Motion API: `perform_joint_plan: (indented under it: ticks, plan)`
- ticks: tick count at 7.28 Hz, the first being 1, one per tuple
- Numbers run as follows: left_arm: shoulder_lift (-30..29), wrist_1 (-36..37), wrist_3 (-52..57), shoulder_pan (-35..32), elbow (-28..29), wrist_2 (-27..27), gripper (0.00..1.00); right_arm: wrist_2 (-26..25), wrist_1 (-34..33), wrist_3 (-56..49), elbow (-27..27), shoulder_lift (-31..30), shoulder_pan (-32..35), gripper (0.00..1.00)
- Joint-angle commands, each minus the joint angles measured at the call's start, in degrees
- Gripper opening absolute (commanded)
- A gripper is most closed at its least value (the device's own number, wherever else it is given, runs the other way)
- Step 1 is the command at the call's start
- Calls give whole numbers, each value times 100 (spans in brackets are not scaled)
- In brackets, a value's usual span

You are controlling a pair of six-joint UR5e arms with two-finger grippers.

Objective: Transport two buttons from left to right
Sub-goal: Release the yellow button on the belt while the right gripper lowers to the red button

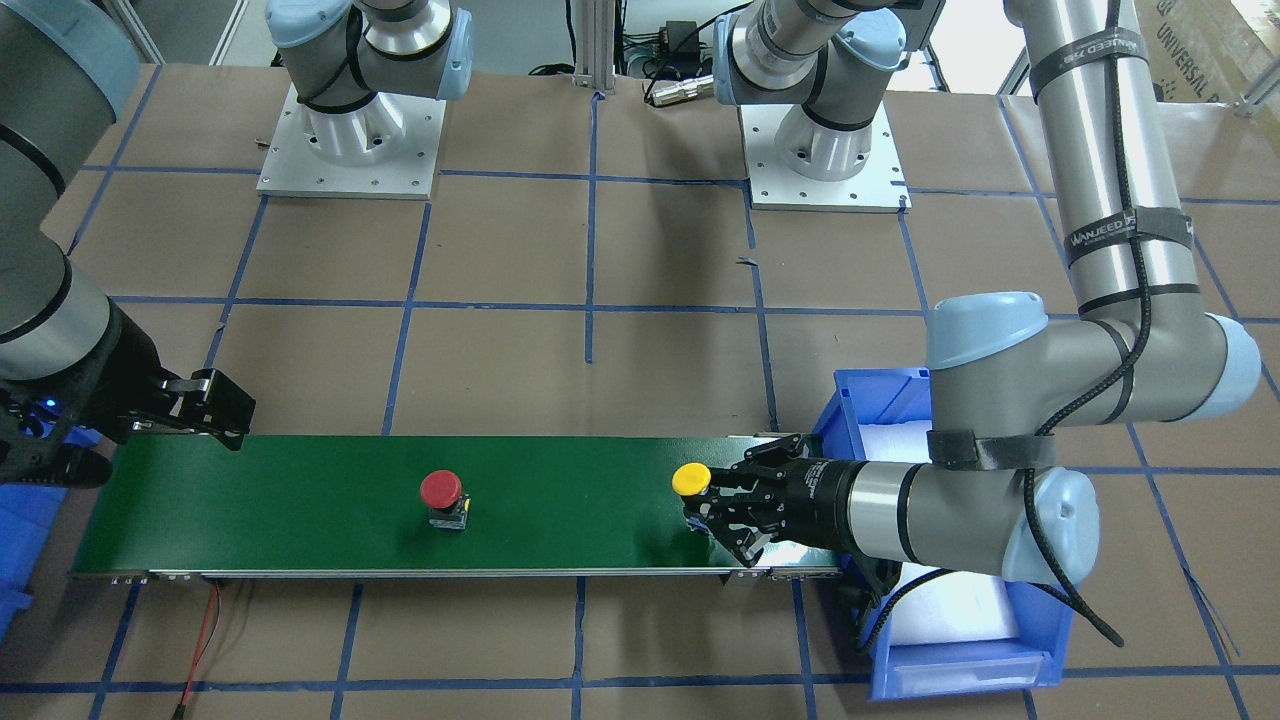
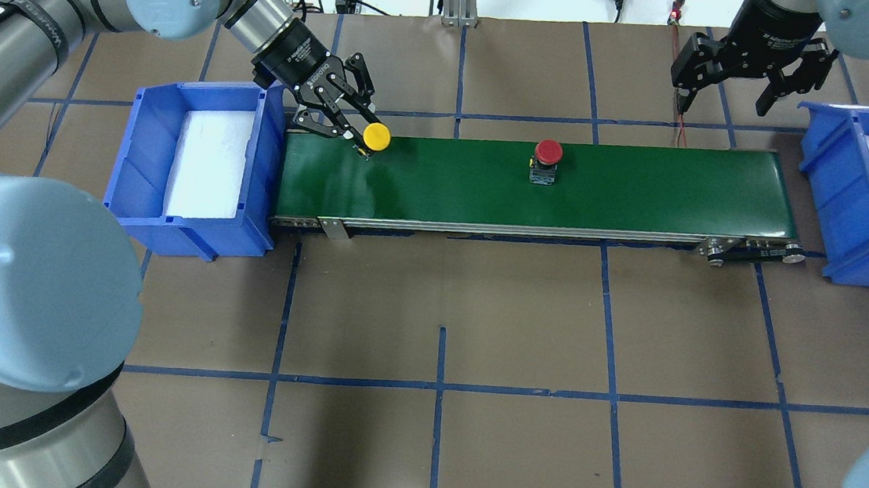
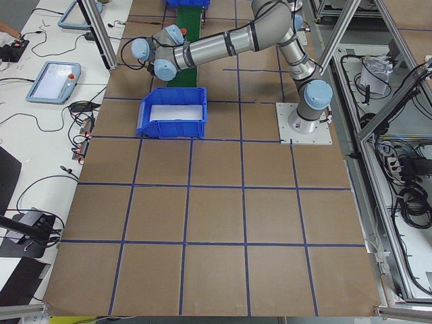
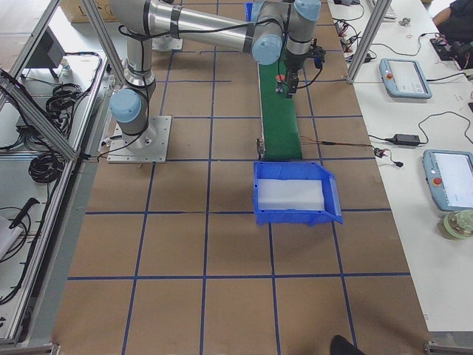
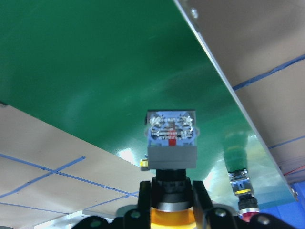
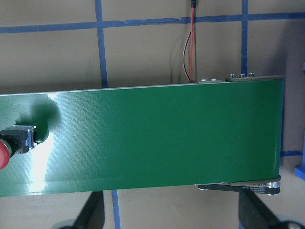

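Left claw (image 2: pixel 355 138) is pinching the yellow button (image 2: pixel 376 137) by its collar, green belt (image 2: pixel 643 191) directly beneath. Judgement: set contact block flat before releasing. Red button (image 2: pixel 546 159) is sitting well ahead; right claw (image 2: pixel 727 93) is hanging spread wide, empty.

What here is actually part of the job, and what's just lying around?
Job: yellow-capped push-button, held in left gripper; red-capped push-button on green conveyor belt; left blue plastic bin; right blue plastic bin; open right gripper.
Lying about: red-and-black wire; grey tablet on side bench.
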Motion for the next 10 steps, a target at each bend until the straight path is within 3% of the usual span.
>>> perform_joint_plan:
  ticks: [1, 4, 10]
  plan:
    - [-44, 0, -339, -82, 19, -362, 17, -3, 5, -7, -5, 9, -2, 100]
    - [-202, 0, -368, -82, 1, -749, 17, -21, -4, -7, -5, 9, -2, 100]
    - [-299, -9, -403, -205, 1, -750, 22, -47, -4, -7, -5, 9, -2, 100]
